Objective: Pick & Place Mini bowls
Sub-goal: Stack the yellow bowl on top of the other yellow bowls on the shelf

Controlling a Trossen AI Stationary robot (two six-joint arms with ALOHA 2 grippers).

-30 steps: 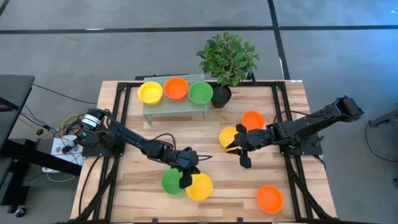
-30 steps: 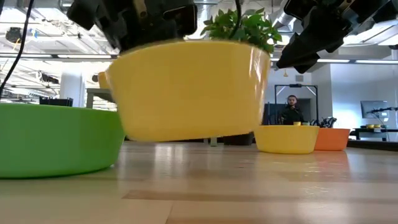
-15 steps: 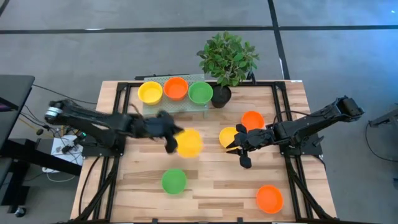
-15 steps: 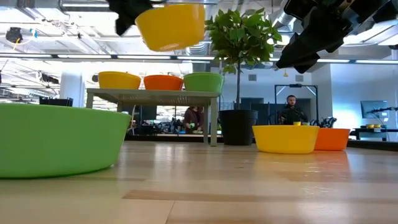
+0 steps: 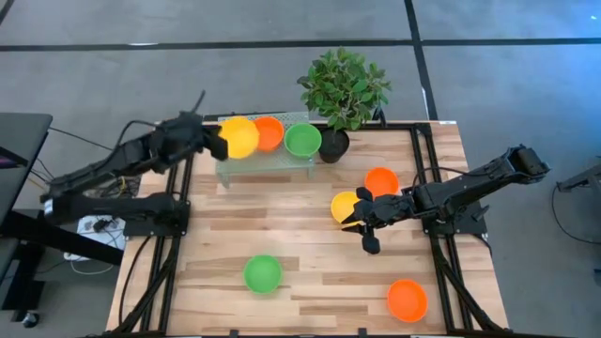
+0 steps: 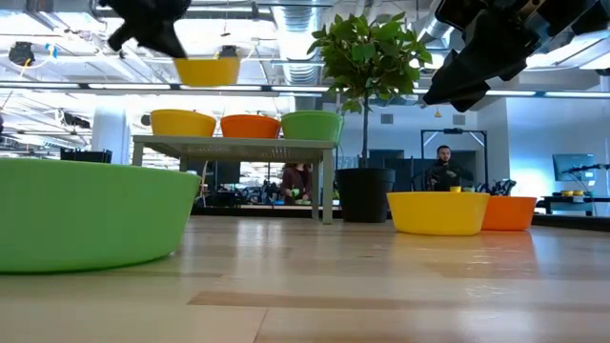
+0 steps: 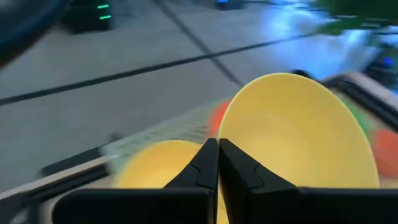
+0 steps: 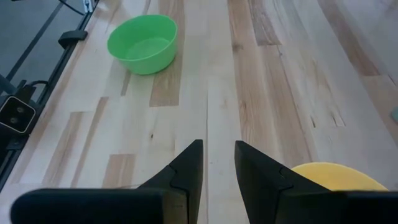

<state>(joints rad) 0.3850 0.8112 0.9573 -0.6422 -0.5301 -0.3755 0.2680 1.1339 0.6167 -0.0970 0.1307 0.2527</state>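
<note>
My left gripper [image 5: 218,143] is up over the far-left corner, fingers pinched tight on the rim of a yellow bowl [image 5: 238,137], which hangs in the air above the small raised shelf [image 5: 267,160]. On that shelf sit a yellow, an orange bowl [image 5: 270,132] and a green bowl [image 5: 302,140]. My right gripper [image 5: 362,225] waits mid-table, fingers slightly apart and empty, beside another yellow bowl [image 5: 344,206]. A green bowl [image 5: 263,273] sits near the front.
</note>
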